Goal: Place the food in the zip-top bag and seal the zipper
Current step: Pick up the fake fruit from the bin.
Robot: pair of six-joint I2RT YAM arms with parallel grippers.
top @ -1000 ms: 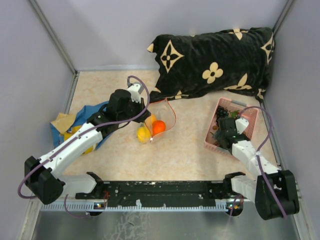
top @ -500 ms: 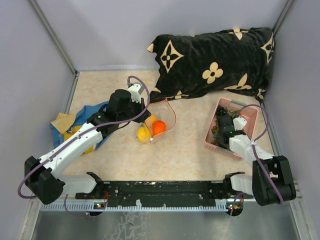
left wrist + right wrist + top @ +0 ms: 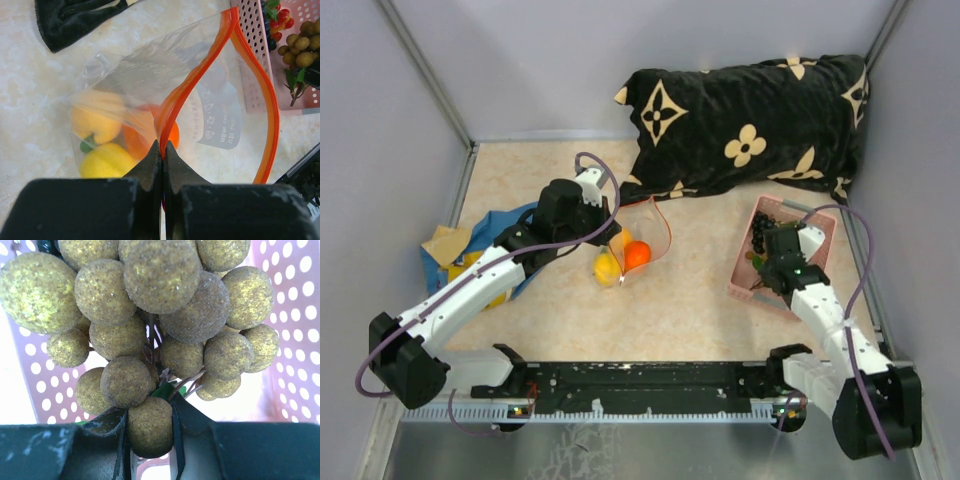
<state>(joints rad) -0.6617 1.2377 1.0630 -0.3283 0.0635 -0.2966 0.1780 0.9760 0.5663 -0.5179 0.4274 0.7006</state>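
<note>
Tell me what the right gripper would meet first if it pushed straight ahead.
The brown-tan berry cluster: the right gripper is shut on its nearest berry, the rest directly ahead. The pink perforated plastic basket lies behind, probably.

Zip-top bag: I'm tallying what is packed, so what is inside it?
Through the clear zip-top bag show a yellow lemon, a yellow bell pepper and an orange-red fruit. The left gripper hides the bag's near end.
</note>
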